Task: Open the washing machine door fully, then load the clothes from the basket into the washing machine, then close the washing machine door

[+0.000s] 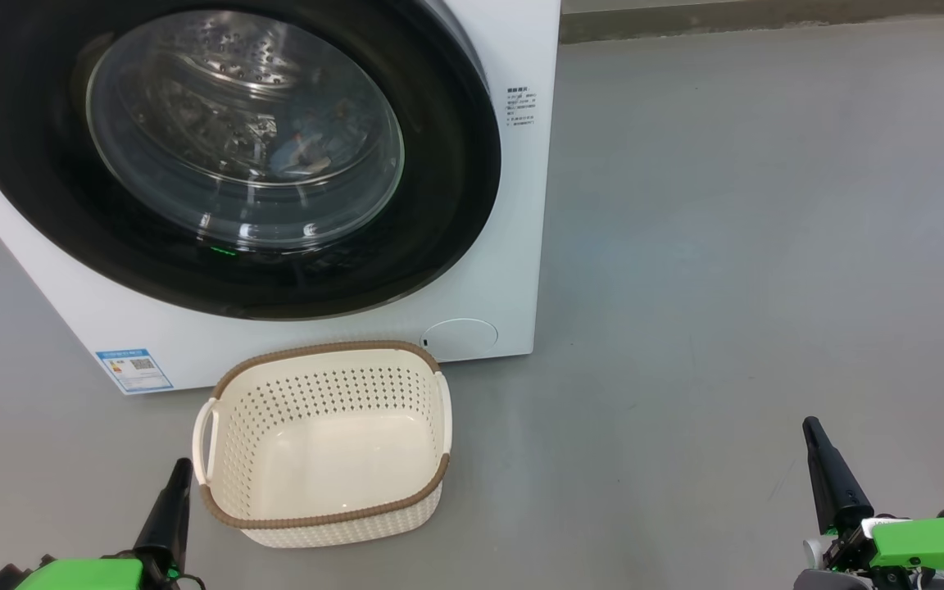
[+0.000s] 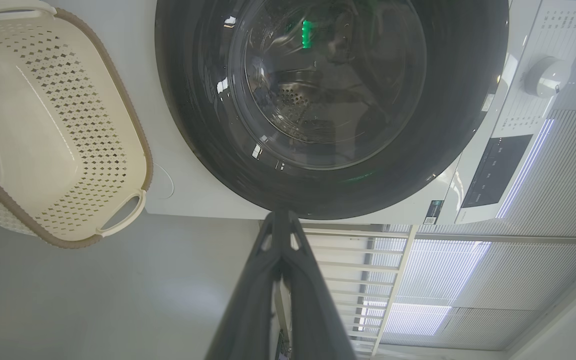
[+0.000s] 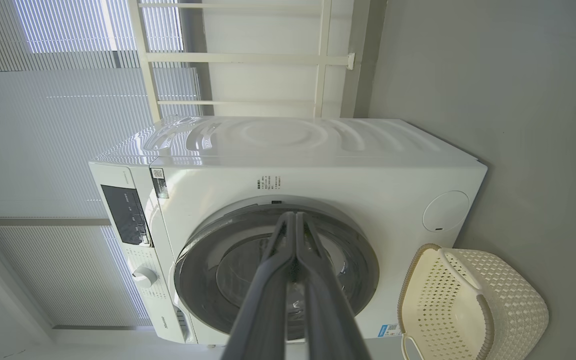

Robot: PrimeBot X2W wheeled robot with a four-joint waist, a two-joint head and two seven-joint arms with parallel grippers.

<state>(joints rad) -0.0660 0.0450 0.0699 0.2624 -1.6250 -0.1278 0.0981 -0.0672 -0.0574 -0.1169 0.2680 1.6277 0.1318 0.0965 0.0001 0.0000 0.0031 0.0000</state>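
The washing machine stands white at the upper left of the head view. Its door, a glossy black rim around bulging glass, stands slightly ajar. Through the glass I see the steel drum and a faint light blue patch, possibly the clothes. The cream basket sits on the floor just before the machine, with nothing in it. My left gripper is shut, low beside the basket's left handle. My right gripper is shut, far right over bare floor. In the wrist views, each gripper's fingers are pressed together.
Grey floor spreads right of the machine to a wall base. A round filter cap and a blue label mark the machine's lower front. A control panel with a dial, white rails and window blinds show behind.
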